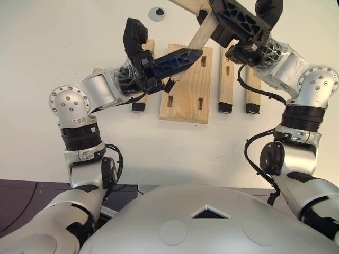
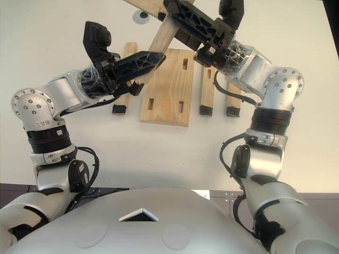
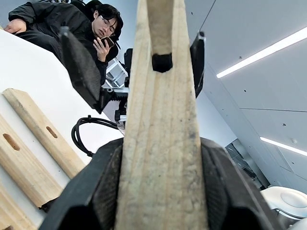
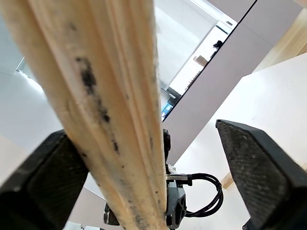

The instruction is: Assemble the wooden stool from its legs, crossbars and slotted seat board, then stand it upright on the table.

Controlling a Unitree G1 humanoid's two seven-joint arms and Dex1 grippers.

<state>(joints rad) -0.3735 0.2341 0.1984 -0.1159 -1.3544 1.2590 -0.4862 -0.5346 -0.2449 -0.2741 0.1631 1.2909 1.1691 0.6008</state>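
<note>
holding now: left gripper point(image 1: 185, 57) clamped on a leg point(image 1: 204, 34) - steadying it, upper centre.
right gripper point(image 1: 235, 18): fingers spread around the same leg, one pad touching - likely regripping.
seat board point(image 1: 185, 100): flat on table point(image 1: 79, 32), slots up, centre.

Seat board point(image 2: 165, 89) lies flat on the desk point(image 2: 159, 153), slots facing up. One leg point(image 2: 122, 101) lies just left of it and two legs point(image 2: 207, 90) point(image 2: 232, 103) lie to its right. The left end effector point(image 2: 149, 69) clamps the lower end of a raised leg point(image 2: 165, 33), which is tilted. The right end effector point(image 2: 201, 16) is at the raised leg's upper end, where a crossbar point(image 2: 151, 6) meets it.
</note>
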